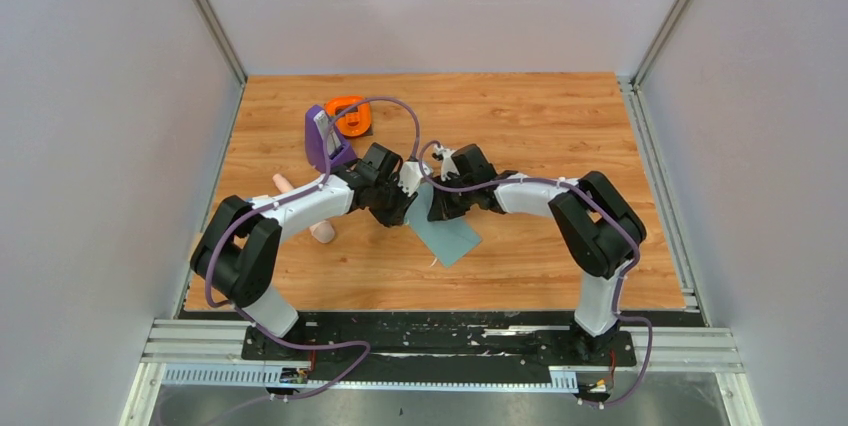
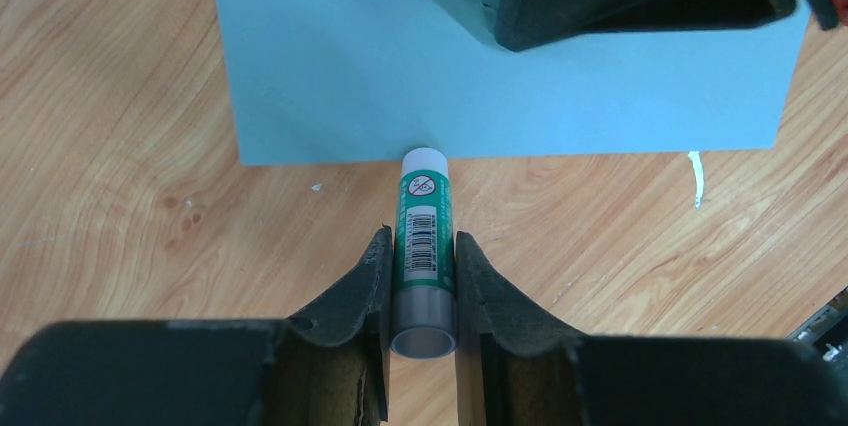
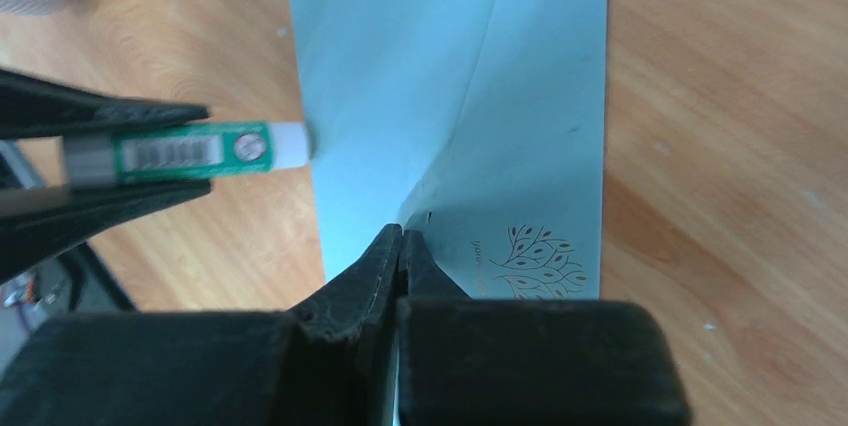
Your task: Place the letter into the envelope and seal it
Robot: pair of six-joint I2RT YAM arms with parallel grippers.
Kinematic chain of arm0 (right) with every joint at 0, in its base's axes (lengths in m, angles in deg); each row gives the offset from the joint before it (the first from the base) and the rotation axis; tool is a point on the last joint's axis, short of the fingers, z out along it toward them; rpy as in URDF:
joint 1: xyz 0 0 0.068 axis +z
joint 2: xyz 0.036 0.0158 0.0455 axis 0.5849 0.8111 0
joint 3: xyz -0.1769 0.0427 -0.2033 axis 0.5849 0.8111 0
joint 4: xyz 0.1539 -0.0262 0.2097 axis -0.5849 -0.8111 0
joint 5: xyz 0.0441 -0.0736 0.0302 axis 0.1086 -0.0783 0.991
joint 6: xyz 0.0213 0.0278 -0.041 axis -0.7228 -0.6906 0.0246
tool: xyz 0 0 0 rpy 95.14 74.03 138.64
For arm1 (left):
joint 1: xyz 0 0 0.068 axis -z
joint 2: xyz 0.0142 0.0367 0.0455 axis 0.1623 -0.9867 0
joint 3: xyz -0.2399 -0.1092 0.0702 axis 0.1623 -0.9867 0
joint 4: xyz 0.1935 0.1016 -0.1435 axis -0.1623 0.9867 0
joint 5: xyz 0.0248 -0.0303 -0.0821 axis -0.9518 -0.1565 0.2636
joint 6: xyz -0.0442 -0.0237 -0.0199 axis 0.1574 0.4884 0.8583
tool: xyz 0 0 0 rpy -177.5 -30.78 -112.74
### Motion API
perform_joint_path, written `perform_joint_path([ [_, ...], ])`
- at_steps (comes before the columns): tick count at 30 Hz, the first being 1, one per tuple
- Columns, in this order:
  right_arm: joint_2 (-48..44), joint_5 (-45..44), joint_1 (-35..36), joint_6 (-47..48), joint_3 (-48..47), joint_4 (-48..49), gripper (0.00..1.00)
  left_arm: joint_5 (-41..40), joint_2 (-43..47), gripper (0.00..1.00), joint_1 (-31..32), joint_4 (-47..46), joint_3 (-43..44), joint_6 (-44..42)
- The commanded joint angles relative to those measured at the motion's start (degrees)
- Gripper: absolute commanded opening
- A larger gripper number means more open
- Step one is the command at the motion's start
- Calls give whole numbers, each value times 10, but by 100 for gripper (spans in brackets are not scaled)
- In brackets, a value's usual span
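Note:
The grey-teal envelope (image 1: pixel 448 231) (image 2: pixel 400 76) (image 3: pixel 400 66) lies flat on the wooden table, a leaf print on one corner. My left gripper (image 1: pixel 405 201) (image 2: pixel 423 234) is shut on a green glue stick (image 2: pixel 424 226) (image 3: pixel 190 153), whose white tip touches the envelope's edge. My right gripper (image 1: pixel 440 201) (image 3: pixel 402 231) is shut on the point of the envelope's triangular flap, which is raised off the body. The letter does not show in any view.
A purple holder (image 1: pixel 325 139) and an orange round object (image 1: pixel 350 114) stand at the back left. A pinkish cylinder (image 1: pixel 322 231) lies under the left arm. A small white scrap (image 2: pixel 695 176) rests on the wood by the envelope.

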Motion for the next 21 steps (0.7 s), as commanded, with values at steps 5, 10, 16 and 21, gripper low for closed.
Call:
perform_joint_path([
  [5,-102,62,-1,-13,-48,-23,0,0,7,0,1,-6,2,3],
  [10,-76,7,-4,-22,-56,-60,0,1,8,0,1,-6,2,2],
  [16,-31,-6,-4,-32,-13,-41,0,1,9,0,-1,-1,10,2],
  [21,23,-46,-7,-34,22,-28,0,8,11,0,-9,16,39,1],
])
